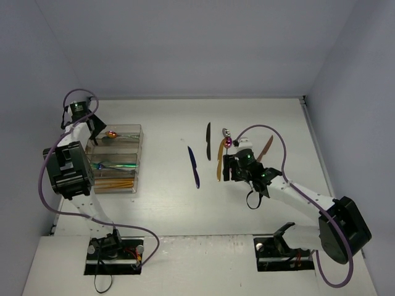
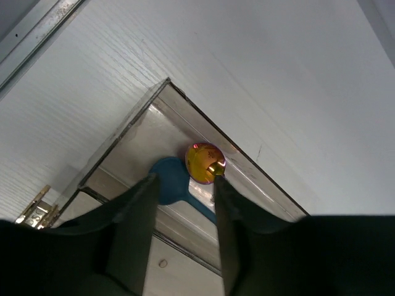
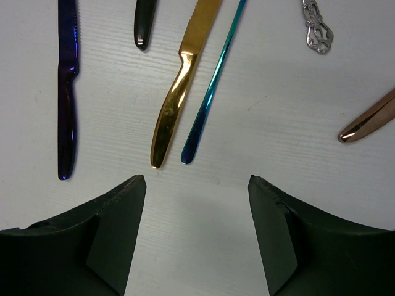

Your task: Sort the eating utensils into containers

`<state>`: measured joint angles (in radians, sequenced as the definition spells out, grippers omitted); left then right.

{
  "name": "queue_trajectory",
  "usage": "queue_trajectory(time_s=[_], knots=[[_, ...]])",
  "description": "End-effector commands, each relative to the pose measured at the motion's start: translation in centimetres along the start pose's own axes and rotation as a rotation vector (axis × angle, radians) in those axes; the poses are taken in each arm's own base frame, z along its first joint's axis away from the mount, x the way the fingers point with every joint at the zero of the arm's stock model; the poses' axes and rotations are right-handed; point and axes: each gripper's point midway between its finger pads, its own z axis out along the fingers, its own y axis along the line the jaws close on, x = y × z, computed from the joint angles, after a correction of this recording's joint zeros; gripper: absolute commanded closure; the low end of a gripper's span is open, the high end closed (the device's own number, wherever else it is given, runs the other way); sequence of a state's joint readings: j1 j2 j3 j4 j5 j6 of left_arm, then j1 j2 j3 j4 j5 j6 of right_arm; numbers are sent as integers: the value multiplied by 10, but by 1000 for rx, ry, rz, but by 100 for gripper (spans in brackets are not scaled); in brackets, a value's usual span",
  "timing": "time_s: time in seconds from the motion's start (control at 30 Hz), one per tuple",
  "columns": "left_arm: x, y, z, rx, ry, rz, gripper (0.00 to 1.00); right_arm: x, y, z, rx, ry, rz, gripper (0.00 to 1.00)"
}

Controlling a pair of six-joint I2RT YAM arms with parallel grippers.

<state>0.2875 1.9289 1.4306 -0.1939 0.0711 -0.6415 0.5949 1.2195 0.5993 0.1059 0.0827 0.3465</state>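
The clear tray (image 1: 137,161) stands at the left, with a gold-pink spoon (image 1: 112,133) in its far compartment. In the left wrist view that spoon's bowl (image 2: 205,163) lies beside a blue spoon (image 2: 170,179) inside the tray (image 2: 133,120). My left gripper (image 1: 94,127) is open over the tray's far-left end (image 2: 184,185), with nothing between its fingers. My right gripper (image 1: 227,168) is open and empty (image 3: 196,185), just short of the handle ends of a gold knife (image 3: 182,80) and an iridescent blue-teal handle (image 3: 210,92).
On the table lie a blue knife (image 1: 194,166), a black knife (image 1: 208,140), a pink spoon (image 1: 228,142), a silver utensil (image 1: 226,131) and a copper knife (image 1: 265,148). The tray also holds green-blue utensils (image 1: 114,165) and copper chopsticks (image 1: 114,183). Walls stand close on the left and right.
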Motion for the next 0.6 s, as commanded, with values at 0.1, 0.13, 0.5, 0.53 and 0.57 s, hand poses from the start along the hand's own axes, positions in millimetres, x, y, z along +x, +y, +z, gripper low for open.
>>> queue_trajectory(time_s=[0.1,0.13,0.5,0.53,0.57], knots=[[-42,-65,-69,134,-139,114,49,-48,-6,9,110,-116,84,36],[-38,-71,-77,145,-139,139,47,-48,-9,13,134,-114,90,37],[102,-156,-197,429,-31,437,44,-69,-20,68,283,-89,160,57],[114,-157,-206,445,-18,473,44,-72,-19,75,281,-83,167,58],[123,-156,-212,451,-8,501,44,-74,-18,81,281,-79,171,59]])
